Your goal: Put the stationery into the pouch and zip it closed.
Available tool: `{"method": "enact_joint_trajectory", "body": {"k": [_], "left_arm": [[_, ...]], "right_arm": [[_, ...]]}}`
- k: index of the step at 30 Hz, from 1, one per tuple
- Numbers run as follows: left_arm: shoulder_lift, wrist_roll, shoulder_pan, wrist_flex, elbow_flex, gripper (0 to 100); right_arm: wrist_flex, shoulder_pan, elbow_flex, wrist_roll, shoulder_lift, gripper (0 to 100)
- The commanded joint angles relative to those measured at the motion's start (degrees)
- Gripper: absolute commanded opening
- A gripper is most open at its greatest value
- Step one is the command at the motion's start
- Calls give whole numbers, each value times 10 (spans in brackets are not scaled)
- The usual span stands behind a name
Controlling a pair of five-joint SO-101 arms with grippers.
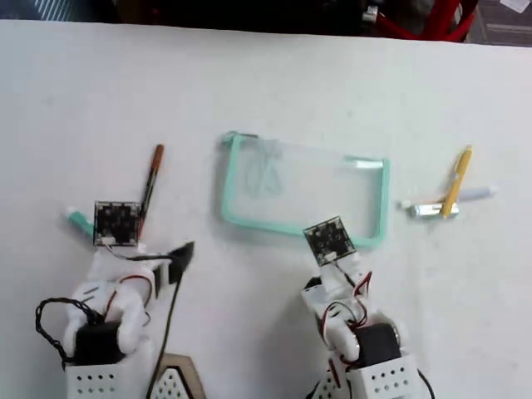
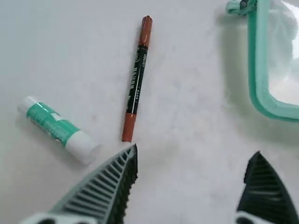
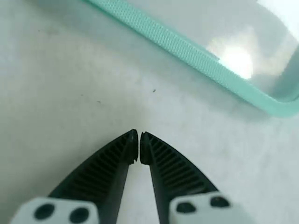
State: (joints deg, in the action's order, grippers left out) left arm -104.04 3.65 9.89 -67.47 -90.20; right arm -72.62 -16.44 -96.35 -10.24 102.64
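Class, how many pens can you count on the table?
2 for certain: a brown pen left of the pouch, and a yellow pen to its right. A pale stick crossing the yellow one may be a third.

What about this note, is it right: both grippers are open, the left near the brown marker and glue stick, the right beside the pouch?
Not quite: the right gripper is shut, jaws together, as the right wrist view shows. The left gripper is open near the brown marker and glue stick, and the right is beside the pouch.
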Motion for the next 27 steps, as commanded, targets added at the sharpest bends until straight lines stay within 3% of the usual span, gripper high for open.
{"method": "enact_joint_trajectory", "body": {"k": [1,5,8,14,21,27], "left_arm": [[-5,-7,19,2,33,288],[-5,-7,19,4,34,234],[-5,-7,20,18,34,186],[-5,-2,29,12,33,118],[-5,45,79,16,25,309],[-5,46,76,13,13,303]], "right_arm": [[-2,-6,-5,2,4,21],[8,-7,-5,-3,5,21],[76,-6,-5,-17,6,22],[195,-6,38,-280,6,123],[240,-7,122,-216,2,144],[215,-59,217,-214,-7,142]]}}
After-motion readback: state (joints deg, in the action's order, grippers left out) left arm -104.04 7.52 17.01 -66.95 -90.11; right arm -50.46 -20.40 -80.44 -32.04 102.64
